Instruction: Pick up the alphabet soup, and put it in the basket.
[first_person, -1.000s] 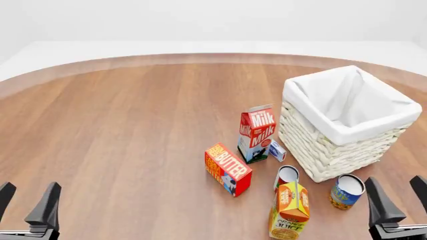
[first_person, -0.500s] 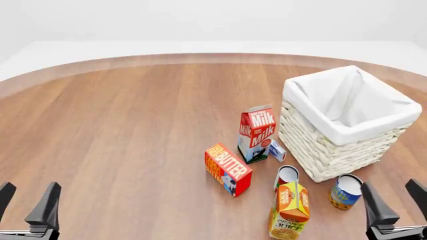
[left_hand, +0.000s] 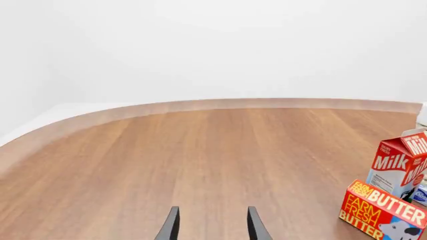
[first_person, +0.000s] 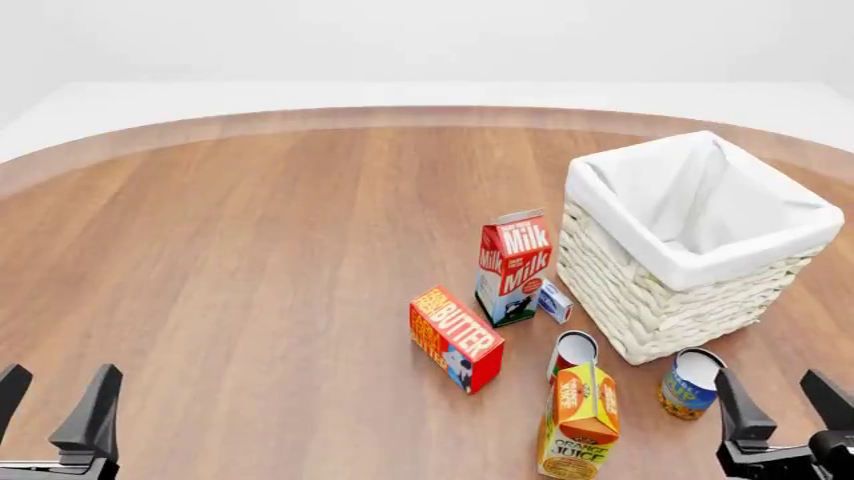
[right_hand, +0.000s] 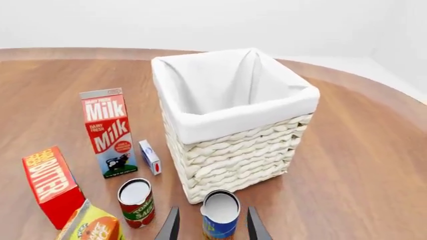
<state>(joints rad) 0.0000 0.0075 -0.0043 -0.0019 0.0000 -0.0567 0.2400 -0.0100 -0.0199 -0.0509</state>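
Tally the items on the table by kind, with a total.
Cans: 2, alphabet soup and red-labelled can
Cartons: 2, milk carton and orange juice carton
Boxes: 2, butter box and small white-and-blue box
Baskets: 1, basket
Total: 7

The round brown counter looks like smooth wood with long grain lines. The big square white basket is rough woven wicker with soft white cloth folded over its rim. The small blue and yellow soup can has a shiny silver metal lid. The red and white milk carton looks like smooth printed paper.
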